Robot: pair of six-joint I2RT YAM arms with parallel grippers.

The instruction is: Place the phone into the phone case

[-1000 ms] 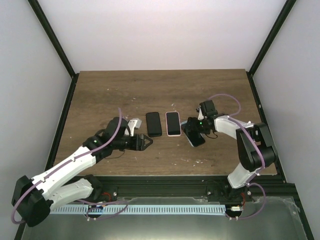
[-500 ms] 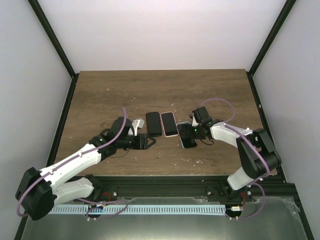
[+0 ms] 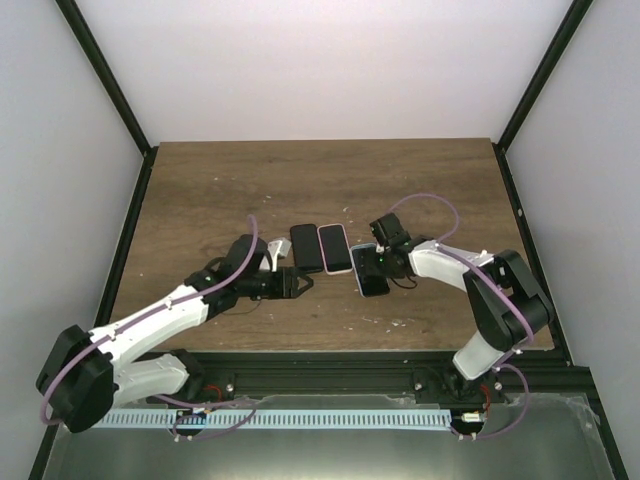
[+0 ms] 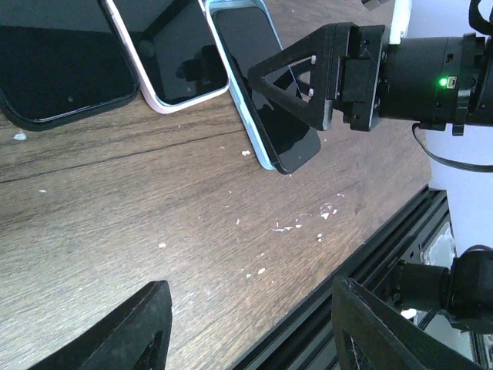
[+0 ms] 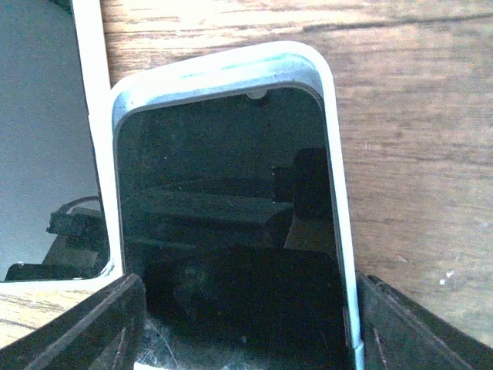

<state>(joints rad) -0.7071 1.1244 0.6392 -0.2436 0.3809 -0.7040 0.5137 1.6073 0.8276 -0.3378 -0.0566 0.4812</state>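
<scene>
A phone [image 5: 231, 216] with a dark screen and a light blue rim lies left of the right arm, its side against a pink-rimmed phone [image 3: 335, 247]. My right gripper [image 3: 366, 268] straddles its far end, a finger beside each long edge, not yet shut on it. Left of the pink one lies a flat black slab [image 3: 306, 247]; whether it is a phone or the phone case I cannot tell. My left gripper [image 3: 298, 283] hovers open over bare wood just in front of the black slab, with nothing between its fingers [image 4: 146, 324].
The three slabs stand side by side mid-table. Bare wood [image 3: 220, 190] lies behind and to both sides. The table's black front rail [image 4: 370, 262] runs close below the left gripper. White flecks [image 4: 289, 226] dot the wood.
My right gripper has slid left with the blue-rimmed phone, nudging the pink-rimmed one up against the black slab. The left gripper has crept slightly forward and right.
</scene>
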